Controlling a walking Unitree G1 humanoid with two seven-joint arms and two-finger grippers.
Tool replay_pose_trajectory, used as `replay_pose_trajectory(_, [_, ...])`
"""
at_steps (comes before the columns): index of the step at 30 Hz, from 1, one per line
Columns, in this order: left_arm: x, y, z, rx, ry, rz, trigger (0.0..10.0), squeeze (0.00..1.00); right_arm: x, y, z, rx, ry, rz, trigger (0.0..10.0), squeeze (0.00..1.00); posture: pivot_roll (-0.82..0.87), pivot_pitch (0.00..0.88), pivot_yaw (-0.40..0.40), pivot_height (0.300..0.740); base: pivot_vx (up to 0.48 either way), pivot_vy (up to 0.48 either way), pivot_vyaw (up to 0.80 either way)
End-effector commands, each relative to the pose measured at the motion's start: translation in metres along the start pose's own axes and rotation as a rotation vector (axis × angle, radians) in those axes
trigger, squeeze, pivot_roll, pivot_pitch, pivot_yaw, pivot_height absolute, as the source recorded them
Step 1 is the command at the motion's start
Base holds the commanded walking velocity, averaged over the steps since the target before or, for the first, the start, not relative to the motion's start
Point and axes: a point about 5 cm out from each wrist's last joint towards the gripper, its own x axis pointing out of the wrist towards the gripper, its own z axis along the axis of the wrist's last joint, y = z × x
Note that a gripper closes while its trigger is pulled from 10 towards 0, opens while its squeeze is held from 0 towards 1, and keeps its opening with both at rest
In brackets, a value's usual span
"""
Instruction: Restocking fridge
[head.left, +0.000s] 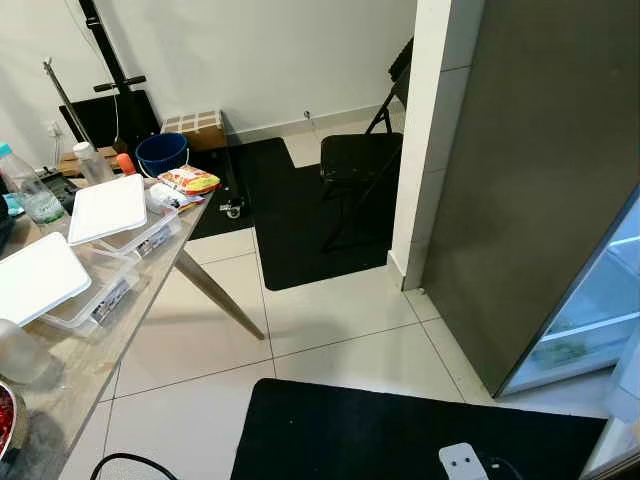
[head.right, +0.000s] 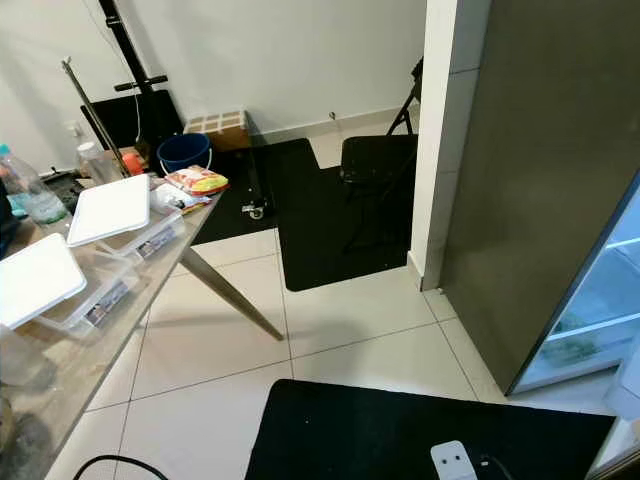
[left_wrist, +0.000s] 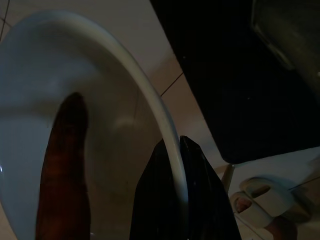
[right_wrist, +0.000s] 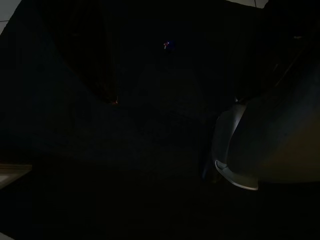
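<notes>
Carry step, by my read: left gripper (left_wrist: 172, 200) fingers pinching rim of white bowl (left_wrist: 75, 115) w/ a reddish item inside. Fridge (head.left: 590, 310) open at right, bench (head.left: 80, 370) at left. Right fingers: can't tell, too dark. Next: turn right, approach shelf.

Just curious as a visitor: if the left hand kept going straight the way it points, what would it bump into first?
The left hand is clamped on the rim of a white bowl; straight beyond looks like pale floor tile, then the black mat. Depth is hard to judge.
</notes>
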Motion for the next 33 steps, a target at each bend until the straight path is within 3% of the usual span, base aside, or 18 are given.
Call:
replay_pose_trajectory(1, [-0.001,0.004,-0.007,0.004,0.024,0.012,10.0,0.0,0.0,0.009,-0.002,-0.004,-0.001,0.027,10.0,0.0,-0.12,0.0,0.115,0.74,0.0,0.0,0.0])
replay_pose_trajectory(33, [-0.002,0.008,-0.01,0.005,0.028,0.025,10.0,0.0,-0.001,0.019,-0.011,0.029,0.043,0.005,10.0,0.0,-0.14,0.013,0.135,0.74,0.0,0.0,0.0])
